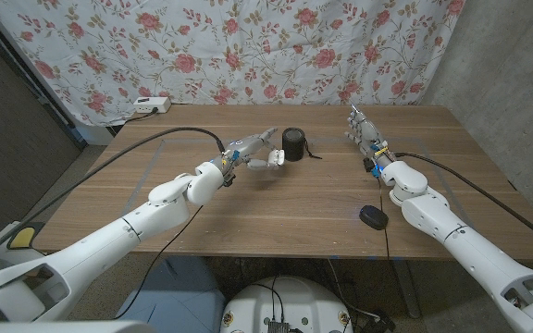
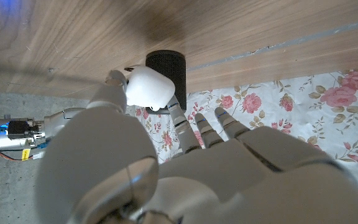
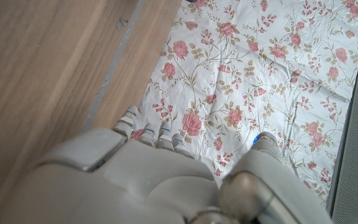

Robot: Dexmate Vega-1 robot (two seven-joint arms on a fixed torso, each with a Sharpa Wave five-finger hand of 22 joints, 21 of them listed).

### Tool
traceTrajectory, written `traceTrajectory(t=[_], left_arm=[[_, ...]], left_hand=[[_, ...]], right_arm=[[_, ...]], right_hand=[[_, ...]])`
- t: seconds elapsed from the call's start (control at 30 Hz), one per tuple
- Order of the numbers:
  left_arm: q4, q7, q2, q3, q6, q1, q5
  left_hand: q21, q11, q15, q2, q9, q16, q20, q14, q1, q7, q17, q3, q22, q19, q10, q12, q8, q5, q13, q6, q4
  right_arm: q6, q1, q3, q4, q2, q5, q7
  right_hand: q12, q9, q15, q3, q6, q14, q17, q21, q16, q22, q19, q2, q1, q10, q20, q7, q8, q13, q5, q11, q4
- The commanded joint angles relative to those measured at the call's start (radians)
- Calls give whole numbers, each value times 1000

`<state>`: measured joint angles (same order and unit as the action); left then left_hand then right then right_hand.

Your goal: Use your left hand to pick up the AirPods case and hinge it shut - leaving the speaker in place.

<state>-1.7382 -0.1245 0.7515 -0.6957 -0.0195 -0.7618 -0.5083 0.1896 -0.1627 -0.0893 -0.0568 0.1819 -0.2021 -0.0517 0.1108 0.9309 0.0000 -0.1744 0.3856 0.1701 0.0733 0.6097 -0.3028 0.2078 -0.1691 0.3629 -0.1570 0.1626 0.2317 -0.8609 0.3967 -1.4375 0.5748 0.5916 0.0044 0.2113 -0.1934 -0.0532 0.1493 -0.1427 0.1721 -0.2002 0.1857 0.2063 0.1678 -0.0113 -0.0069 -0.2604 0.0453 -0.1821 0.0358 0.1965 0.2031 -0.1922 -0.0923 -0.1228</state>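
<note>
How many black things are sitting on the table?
2: the black speaker stands upright at the table's middle, beside the left hand; a small black object lies near the front edge, by the right arm.

Glossy white arm shells, grey-jointed left robot hand (image 1: 254, 153), black cables along both forearms.

Smooth glossy white AirPods case (image 2: 148, 88), matt mesh-textured black speaker (image 2: 166, 65), wood-grain table (image 1: 276, 203)

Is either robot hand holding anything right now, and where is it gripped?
The left hand pinches the white AirPods case by its sides, just beside the speaker. The right hand holds nothing.
</note>
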Motion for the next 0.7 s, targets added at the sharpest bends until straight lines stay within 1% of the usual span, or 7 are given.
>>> traceTrajectory(t=[0.03, 0.17, 0.2, 0.27, 0.33, 0.4, 0.7], left_arm=[[58, -50, -46, 37, 63, -18, 95], [82, -82, -65, 49, 97, -26, 138], [96, -160, -76, 44, 119, -34, 92], [116, -105, -79, 48, 153, -21, 162], [145, -233, -96, 43, 184, -34, 87], [160, -169, -93, 46, 218, -20, 155], [181, -184, -103, 56, 237, -15, 168]], left_hand=[[-1, -47, -1, -5, 1, 6, 12, 3, 14, -3, -2, -1, 1, 5, 55, -3, 3, -7, 5, 11, -1], [-1, -45, 0, -6, 1, 6, 13, 3, 18, -1, -2, 0, 1, 4, 59, -2, 3, -8, 7, 16, 0], [-1, -45, 1, -7, 1, 6, 15, 4, 20, -2, -2, 0, 1, 3, 61, -3, 4, -8, 7, 18, 0], [-2, -45, 1, -7, 1, 7, 17, 2, 22, -8, -2, 0, 1, 1, 62, -1, 4, -9, 9, 24, 0], [-2, -45, 2, -7, 1, 8, 17, 0, 23, -8, -2, -1, 1, 0, 63, -1, 5, -9, 9, 27, 0], [-2, -46, 3, -6, 1, 8, 19, -1, 26, -9, -2, -1, 1, 0, 66, -1, 7, -9, 10, 38, 0], [1, -45, 1, -3, 1, 6, 23, 5, 38, -19, -2, 0, 0, 7, 82, -3, 6, -10, 11, 45, 5]], right_arm=[[-4, -29, -2, -71, 31, -98, -96], [5, -44, -8, -87, 35, -107, -111], [4, -45, -7, -92, 39, -118, -116], [2, -46, -8, -94, 40, -121, -121], [-3, -47, -10, -101, 42, -122, -124], [-11, -49, -9, -113, 44, -129, -133], [-59, -52, 2, -149, 59, -187, -183]], right_hand=[[7, -1, 3, 2, 7, 12, -2, 5, 4, 3, 4, 3, -9, -3, -4, 0, 9, 1, 0, -6, -5], [7, -1, 4, 2, 8, 11, -2, 5, 5, 3, 4, 3, -10, -4, -4, 0, 10, 1, 1, -8, -5], [8, -1, 4, 2, 8, 11, -2, 5, 5, 3, 5, 3, -10, -6, -4, -1, 10, 1, 1, -9, -5], [9, -1, 9, 2, 9, 3, -2, 6, 7, 3, 6, 3, -11, -8, -5, -2, 10, 2, 1, -9, -6], [10, -1, 10, 2, 11, -1, -2, 6, 9, 3, 7, 3, -12, -11, -5, -4, 10, 2, 1, -9, -6], [15, -1, 9, 2, 11, -9, -3, 6, 12, 3, 8, 2, -12, -25, -6, -5, 10, 3, 2, -13, -7], [52, -1, -24, 1, 32, -39, -6, 6, 21, 3, 18, 3, -17, -137, -7, 9, 15, 7, 4, -30, -8]])
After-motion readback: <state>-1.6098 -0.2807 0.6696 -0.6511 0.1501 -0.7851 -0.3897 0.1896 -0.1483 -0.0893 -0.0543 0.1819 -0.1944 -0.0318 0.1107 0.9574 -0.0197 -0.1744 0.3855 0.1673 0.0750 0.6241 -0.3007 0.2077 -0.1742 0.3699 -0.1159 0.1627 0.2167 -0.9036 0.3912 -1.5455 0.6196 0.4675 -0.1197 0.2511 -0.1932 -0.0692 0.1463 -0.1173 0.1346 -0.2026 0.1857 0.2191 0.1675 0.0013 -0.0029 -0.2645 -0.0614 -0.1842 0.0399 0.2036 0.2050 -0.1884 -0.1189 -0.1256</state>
